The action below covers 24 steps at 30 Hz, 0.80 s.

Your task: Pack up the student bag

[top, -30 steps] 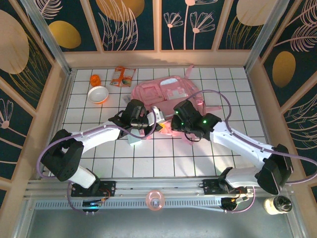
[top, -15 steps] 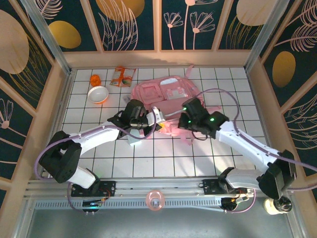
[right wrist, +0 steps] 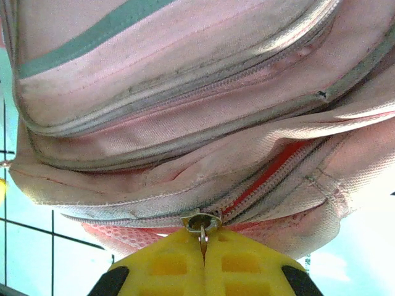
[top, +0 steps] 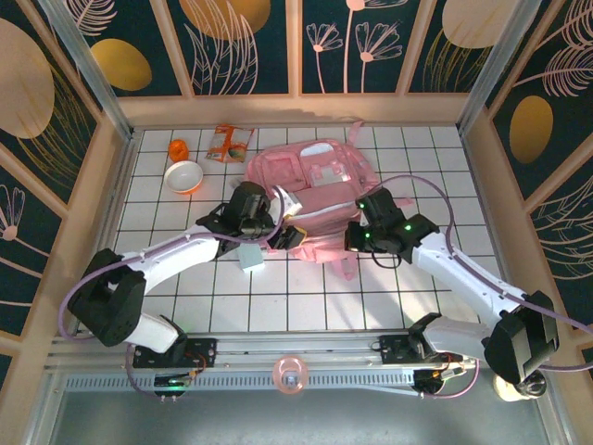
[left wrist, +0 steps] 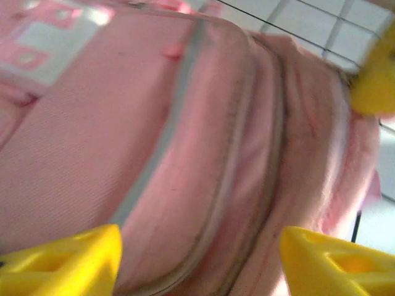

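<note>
Farther right than a second ago: right gripper (right wrist: 203,246), pinched on zip pull (right wrist: 201,223) at bag (top: 315,181) near edge, mid-table. Zip line crosswise; onward pull likely rightward. Left gripper (left wrist: 197,259) spread over bag's left part.

The left gripper (left wrist: 197,262) hung close over the backpack (left wrist: 123,142), its two yellow fingertips (left wrist: 68,262) set wide apart at the lower corners with pink fabric between them. A grey trim stripe (left wrist: 166,123) and curved zip seams (left wrist: 228,166) ran slantwise across the cloth. At the upper right lay the white tiled table (left wrist: 308,24), and a blurred yellow shape (left wrist: 375,77) sat at the right edge.
</note>
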Each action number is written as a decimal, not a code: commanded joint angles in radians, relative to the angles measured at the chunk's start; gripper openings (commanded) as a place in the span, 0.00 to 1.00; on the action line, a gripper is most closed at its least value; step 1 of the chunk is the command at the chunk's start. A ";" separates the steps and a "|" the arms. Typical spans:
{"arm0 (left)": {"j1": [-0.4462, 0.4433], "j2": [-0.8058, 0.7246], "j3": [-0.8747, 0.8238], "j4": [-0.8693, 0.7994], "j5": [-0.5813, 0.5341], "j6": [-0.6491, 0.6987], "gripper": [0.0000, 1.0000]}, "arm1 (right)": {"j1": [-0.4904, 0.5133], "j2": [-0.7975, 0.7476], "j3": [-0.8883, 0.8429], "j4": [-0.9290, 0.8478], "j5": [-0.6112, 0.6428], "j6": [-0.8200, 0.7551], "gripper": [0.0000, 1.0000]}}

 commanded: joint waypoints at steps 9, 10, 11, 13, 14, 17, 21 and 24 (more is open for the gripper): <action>0.031 -0.111 -0.206 0.121 -0.286 -0.747 0.67 | 0.062 -0.013 -0.074 0.116 -0.001 0.055 0.00; 0.031 -0.090 -0.209 0.146 -0.265 -0.760 0.67 | 0.075 -0.013 -0.084 0.122 0.004 0.064 0.00; 0.031 -0.067 -0.204 0.159 -0.251 -0.767 0.67 | 0.086 -0.011 -0.091 0.126 0.009 0.072 0.00; 0.032 0.001 -0.177 0.182 -0.222 -0.772 0.67 | 0.110 -0.004 -0.110 0.143 0.012 0.090 0.00; 0.032 0.031 -0.164 0.190 -0.217 -0.773 0.67 | 0.120 -0.002 -0.115 0.148 0.014 0.098 0.00; 0.032 0.126 -0.119 0.231 -0.201 -0.779 0.67 | 0.151 -0.002 -0.130 0.180 0.018 0.132 0.00; 0.043 0.245 -0.010 0.268 -0.168 -0.760 0.69 | 0.201 0.009 -0.152 0.255 0.012 0.183 0.00; 0.054 0.355 0.085 0.284 -0.157 -0.749 0.70 | 0.225 0.040 -0.159 0.323 -0.001 0.207 0.00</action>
